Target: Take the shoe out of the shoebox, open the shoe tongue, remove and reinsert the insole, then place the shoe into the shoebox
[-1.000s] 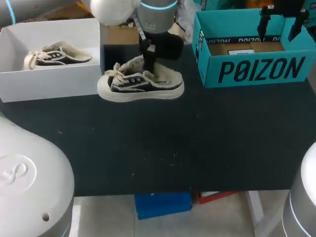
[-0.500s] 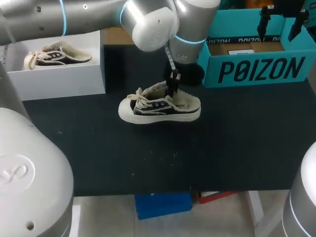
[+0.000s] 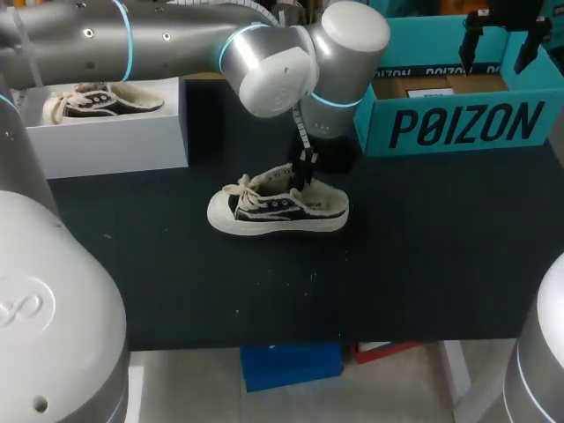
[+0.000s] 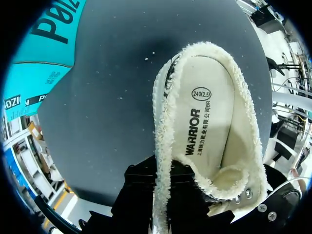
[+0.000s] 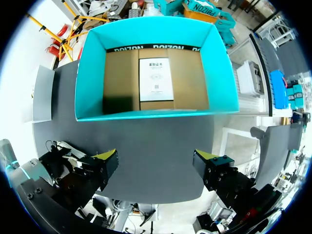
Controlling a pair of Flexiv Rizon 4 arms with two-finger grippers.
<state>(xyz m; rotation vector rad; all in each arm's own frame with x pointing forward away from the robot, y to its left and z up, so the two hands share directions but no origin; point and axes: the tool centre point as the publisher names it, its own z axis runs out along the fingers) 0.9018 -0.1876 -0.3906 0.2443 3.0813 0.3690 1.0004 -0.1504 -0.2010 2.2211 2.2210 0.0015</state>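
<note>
A black low-top shoe (image 3: 275,208) with cream fleece lining and white sole rests on the dark table, toe toward the left. My left gripper (image 3: 305,166) comes down on its far collar and is shut on the fleece rim. In the left wrist view the dark fingers (image 4: 137,187) pinch that rim (image 4: 162,161), and the cream insole (image 4: 207,117) lies in the shoe (image 4: 168,83). A white shoebox (image 3: 106,132) at the far left holds a second matching shoe (image 3: 99,97). My right gripper (image 3: 499,40) hangs open above the teal box (image 3: 458,123); its yellow tips (image 5: 106,157) stand wide apart.
The teal box (image 5: 87,83) at the back right is open, with a brown cardboard floor and a white sheet (image 5: 156,80) inside. My left arm's big elbow joint (image 3: 282,62) hangs over the table's back middle. Bare dark tabletop (image 3: 414,256) lies in front of the shoe.
My left arm has carried the shoe from beside the white shoebox to the right and toward the front, then down onto the table's middle. The right arm has not moved.
</note>
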